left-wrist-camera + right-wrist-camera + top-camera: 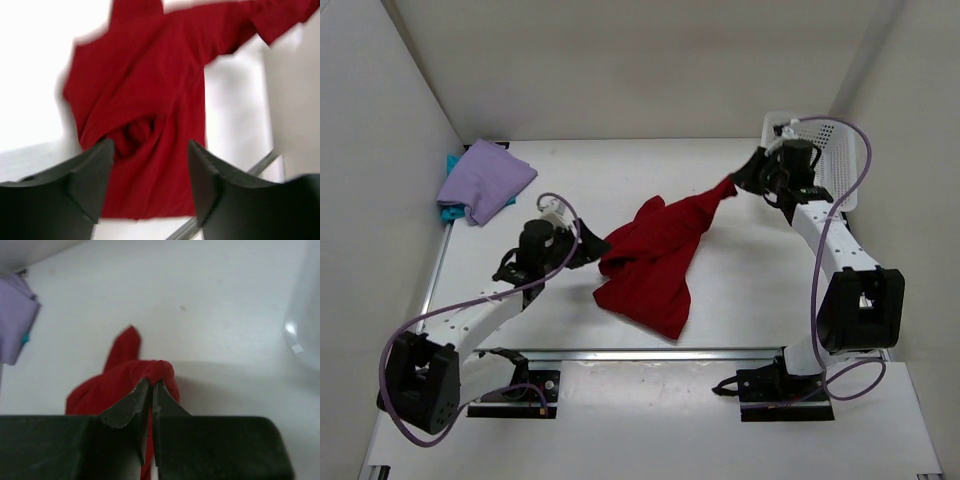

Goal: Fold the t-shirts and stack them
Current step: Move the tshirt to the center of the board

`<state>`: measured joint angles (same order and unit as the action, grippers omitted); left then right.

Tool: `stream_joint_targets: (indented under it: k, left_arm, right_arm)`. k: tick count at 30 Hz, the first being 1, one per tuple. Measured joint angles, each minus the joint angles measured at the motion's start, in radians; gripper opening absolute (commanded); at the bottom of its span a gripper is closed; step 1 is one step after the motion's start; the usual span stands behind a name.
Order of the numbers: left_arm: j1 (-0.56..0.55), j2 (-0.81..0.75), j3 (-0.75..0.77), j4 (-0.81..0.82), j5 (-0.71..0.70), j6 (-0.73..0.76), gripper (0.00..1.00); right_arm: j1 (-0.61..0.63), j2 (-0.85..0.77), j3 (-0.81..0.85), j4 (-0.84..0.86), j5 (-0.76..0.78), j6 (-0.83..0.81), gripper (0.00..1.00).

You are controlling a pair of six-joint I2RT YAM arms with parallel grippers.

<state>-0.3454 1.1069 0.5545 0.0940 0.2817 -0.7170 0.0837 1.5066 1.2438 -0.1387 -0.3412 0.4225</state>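
The deep red t-shirt lies crumpled mid-table, one end stretched up to the right. My right gripper is shut on that end; the right wrist view shows red cloth pinched between the jaws. My left gripper is open at the shirt's left edge; the left wrist view shows the red shirt lying beyond and between the spread fingers, apart from them. The folded lavender t-shirt rests on the teal t-shirt at the far left, and both show in the right wrist view.
A white lattice basket stands at the far right behind the right arm. White walls close the table on the left, back and right. A metal rail runs along the near edge.
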Motion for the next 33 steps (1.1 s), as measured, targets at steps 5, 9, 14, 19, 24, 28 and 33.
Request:
stream_joint_targets:
  k: [5, 9, 14, 19, 24, 28, 33]
  left_arm:
    - [-0.179, 0.066, -0.054, -0.036, -0.076, 0.035, 0.79]
    - [-0.199, 0.111, -0.105, -0.076, -0.137, 0.051, 0.83]
    - [-0.238, 0.112, -0.146, -0.071, -0.230, 0.068, 0.89]
    - [-0.232, 0.207, -0.145, 0.038, -0.204, 0.063, 0.13]
    - [-0.232, 0.254, -0.092, 0.023, -0.178, 0.055, 0.00]
    - [-0.189, 0.260, 0.136, -0.079, -0.156, 0.058, 0.00]
    - [-0.003, 0.307, 0.571, -0.196, -0.082, 0.066, 0.00]
  right_arm:
    - [-0.064, -0.042, -0.195, 0.039, 0.021, 0.053, 0.00]
    - [-0.066, -0.111, -0.245, 0.094, -0.001, 0.072, 0.01]
    - [-0.074, -0.172, -0.266, 0.163, -0.033, 0.084, 0.00]
    - [-0.073, -0.187, -0.287, 0.182, -0.048, 0.087, 0.00]
    - [-0.057, -0.189, -0.302, 0.180, -0.049, 0.096, 0.00]
    - [0.002, -0.187, -0.273, 0.153, -0.045, 0.100, 0.00]
    - [0.114, -0.196, -0.113, 0.078, -0.038, 0.098, 0.00]
